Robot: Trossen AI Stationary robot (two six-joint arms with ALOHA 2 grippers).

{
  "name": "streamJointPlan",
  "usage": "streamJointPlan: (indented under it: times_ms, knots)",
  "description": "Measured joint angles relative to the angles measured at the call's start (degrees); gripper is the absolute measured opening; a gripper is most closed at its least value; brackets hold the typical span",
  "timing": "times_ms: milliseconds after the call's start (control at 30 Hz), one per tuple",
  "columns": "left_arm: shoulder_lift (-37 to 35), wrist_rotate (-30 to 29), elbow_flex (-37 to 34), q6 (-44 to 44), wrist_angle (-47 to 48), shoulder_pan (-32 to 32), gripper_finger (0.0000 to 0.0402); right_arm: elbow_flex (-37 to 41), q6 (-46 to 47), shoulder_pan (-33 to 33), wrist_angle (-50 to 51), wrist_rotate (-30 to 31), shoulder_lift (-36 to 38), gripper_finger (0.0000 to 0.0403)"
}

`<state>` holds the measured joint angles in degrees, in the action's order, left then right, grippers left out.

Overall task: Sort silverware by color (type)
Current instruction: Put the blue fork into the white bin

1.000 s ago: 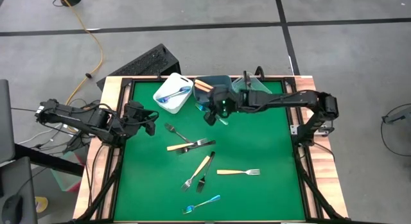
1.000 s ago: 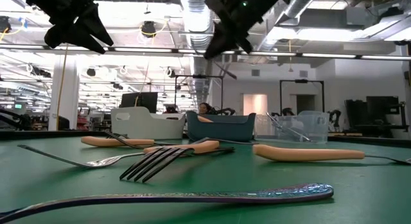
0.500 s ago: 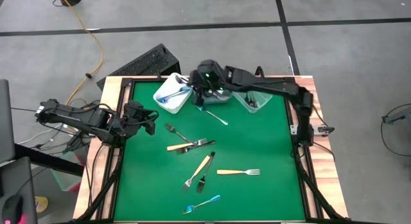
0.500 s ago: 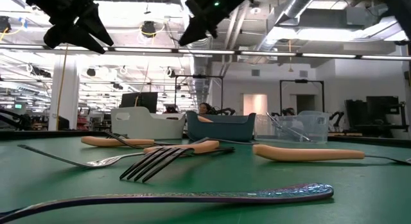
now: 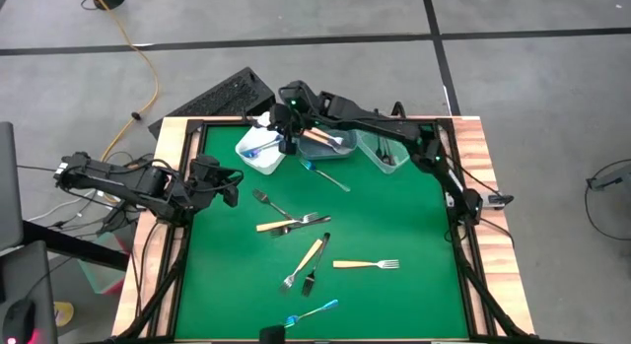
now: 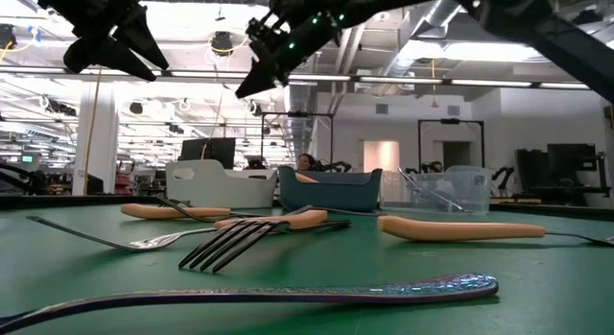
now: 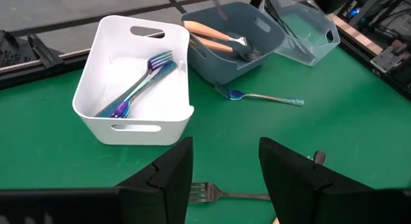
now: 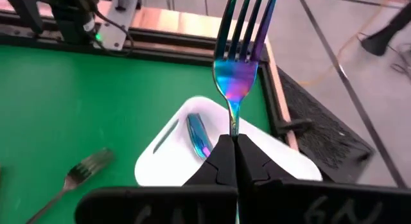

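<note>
The right gripper [image 5: 287, 127] hangs above the white bin [image 5: 258, 159], its fingers [image 8: 221, 161] pressed together on the thin handle of an iridescent blue fork [image 8: 238, 54] whose tines point up and away from the wrist. In the right wrist view the white bin lies directly beneath the fork, with another blue utensil [image 8: 199, 137] resting inside it. The left wrist view shows that bin holding a blue-purple fork [image 7: 138, 88] laid slantwise across its floor.

Just beside the white bin stands the grey-blue bin [image 7: 264, 45], which holds orange-handled forks [image 7: 212, 38]; beyond that one, farther from the white bin, sits the clear bin [image 7: 307, 38], with dark utensils inside it as seen from above.

On the green table [image 5: 394, 216], near the white bin and just in front of the grey-blue one, lies a loose blue-handled fork [image 7: 260, 96]. Farther from the white bin, toward the table's middle, a cluster of forks with orange and black handles [image 5: 292, 224] lies scattered, and a lone blue fork [image 5: 310, 313] rests at the edge farthest from the bin.

The left gripper [image 5: 229, 186] waits over the table's edge, near the white bin, its fingers [image 7: 292, 176] apart and holding nothing.
</note>
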<state>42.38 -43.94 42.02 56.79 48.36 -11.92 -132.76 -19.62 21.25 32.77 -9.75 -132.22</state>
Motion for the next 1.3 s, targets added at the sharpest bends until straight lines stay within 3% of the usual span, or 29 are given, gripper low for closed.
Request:
streamJointPlan:
  times_ms: [233,533,933,1167,1300]
  knots:
    - [0.0,0.0,0.0,0.9,0.2,0.0,0.0162,-1.8,4.6,1.4,-7.1,-5.1,-5.9,0.0000]
    - [0.0,-0.3,0.0,1.8,0.8,0.0,0.0162,-1.8,15.0,1.8,-17.5,-7.2,-10.7,0.0000]
    - [0.0,-0.4,0.0,2.5,1.7,0.0,0.0162,0.3,38.5,2.4,-28.1,2.1,-10.6,0.0000]
    - [0.0,-0.4,0.0,2.0,2.4,0.0,0.0162,3.1,31.3,2.1,-24.6,-1.9,-10.7,0.0000]
    - [0.0,-0.4,0.0,1.5,2.4,0.0,0.0162,3.1,32.0,2.3,-27.1,-3.7,-10.7,0.0000]
